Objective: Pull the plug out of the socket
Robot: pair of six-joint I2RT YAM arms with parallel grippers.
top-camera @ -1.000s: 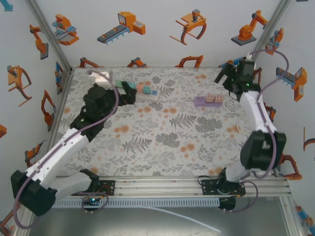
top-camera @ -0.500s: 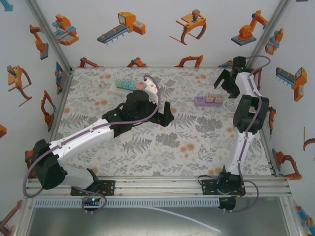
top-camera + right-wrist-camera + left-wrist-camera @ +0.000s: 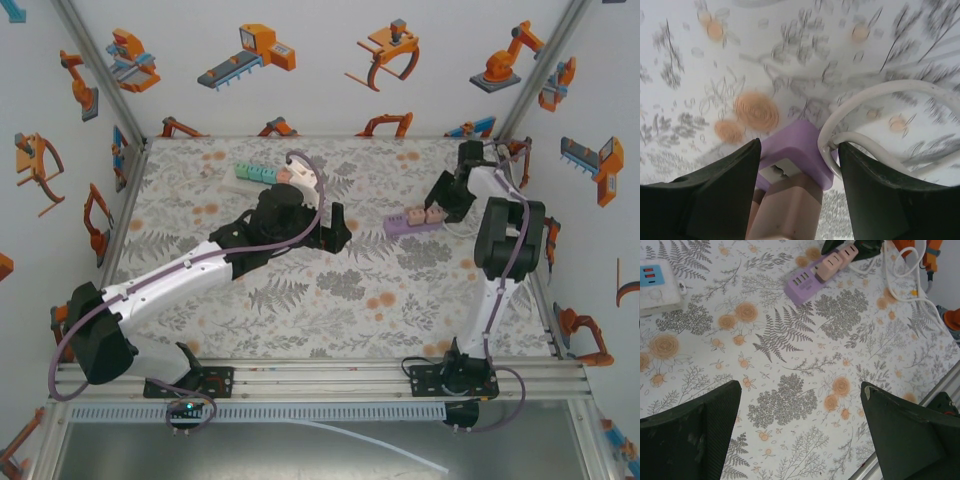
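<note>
The purple socket strip [image 3: 408,222] lies at the right back of the table, with two pink plugs [image 3: 434,213] in it. My right gripper [image 3: 444,198] is at its right end. In the right wrist view its fingers [image 3: 725,175] straddle that end of the strip [image 3: 800,145], one against the strip's side and the other against the white cable [image 3: 875,97] there. A pink plug [image 3: 790,205] sits just behind. My left gripper [image 3: 338,228] hovers open mid-table, and its view shows the strip [image 3: 805,282] and plugs [image 3: 840,260] ahead.
A white strip with green and pink plugs [image 3: 272,176] lies at the back left, and its white end [image 3: 657,287] is in the left wrist view. White cable loops [image 3: 905,285] run near the right wall. The table's front rail [image 3: 940,390] is well away from both grippers.
My right gripper came down from the back corner onto the strip's right end and its jaws narrowed. The strip swung slightly. My left arm swept from the left to mid-table, then held.
</note>
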